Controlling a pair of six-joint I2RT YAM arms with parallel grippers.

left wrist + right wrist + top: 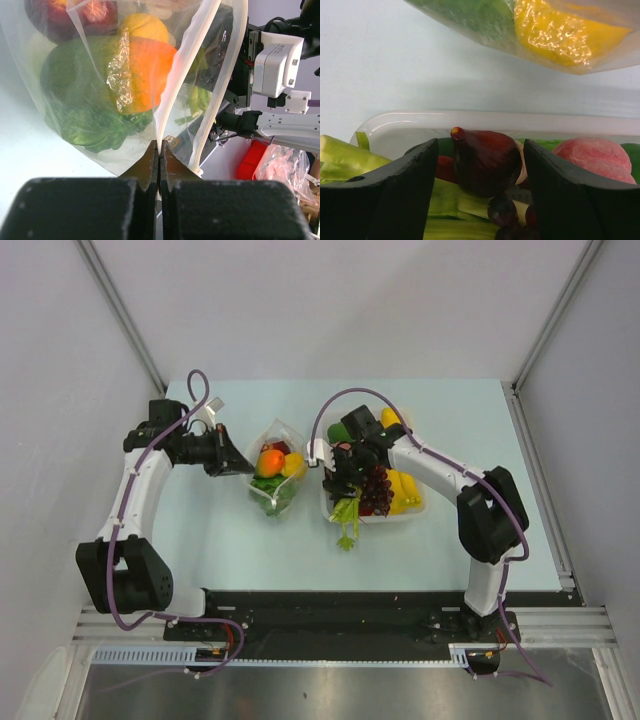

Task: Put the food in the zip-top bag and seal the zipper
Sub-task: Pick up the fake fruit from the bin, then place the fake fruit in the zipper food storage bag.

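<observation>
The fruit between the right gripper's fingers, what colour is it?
Dark maroon, with an orange-yellow tip. The fruit shows best in the right wrist view.

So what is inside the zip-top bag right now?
Through the clear zip-top bag show an orange fruit, a yellow fruit, a dark red fruit and green leaves. Anything under these is covered, so I cannot tell.

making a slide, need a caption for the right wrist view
Right gripper open, fingers flanking a dark red fruit in the white tray, filled zip-top bag beyond.
</observation>
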